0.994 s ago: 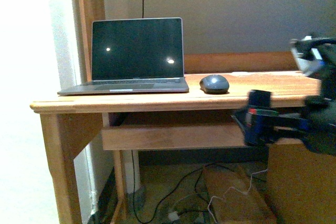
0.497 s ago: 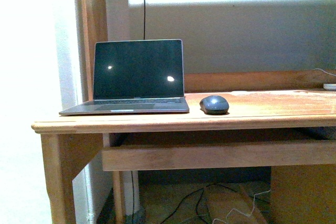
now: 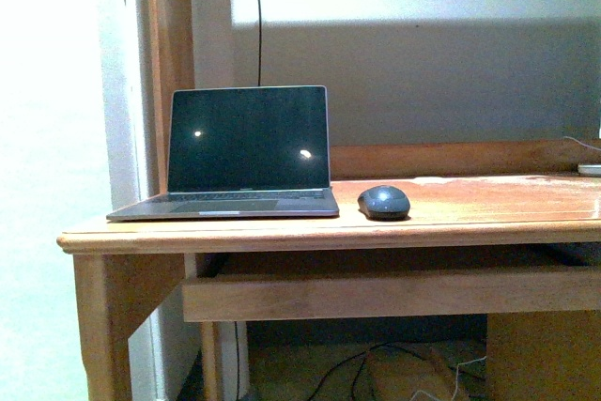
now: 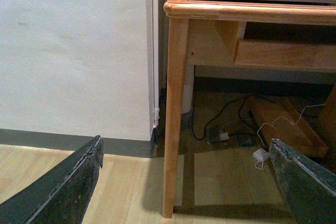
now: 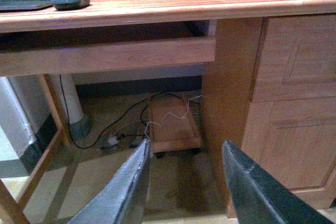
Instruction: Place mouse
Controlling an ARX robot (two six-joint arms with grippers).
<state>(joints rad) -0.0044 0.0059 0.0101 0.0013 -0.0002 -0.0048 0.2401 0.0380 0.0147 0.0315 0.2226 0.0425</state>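
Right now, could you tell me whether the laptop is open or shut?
Open: the laptop has its dark screen upright above the keyboard deck, beside the mouse.

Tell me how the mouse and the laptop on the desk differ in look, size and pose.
Size: the mouse is far smaller than the laptop.
Shape: the mouse is a low, rounded dome; the laptop is flat and rectangular.
Pose: the mouse lies low on the desk; the laptop stands open, its dark screen upright.
Colour: the mouse is dark grey; the laptop's body is lighter grey.
Both rest on the desk, side by side and apart.
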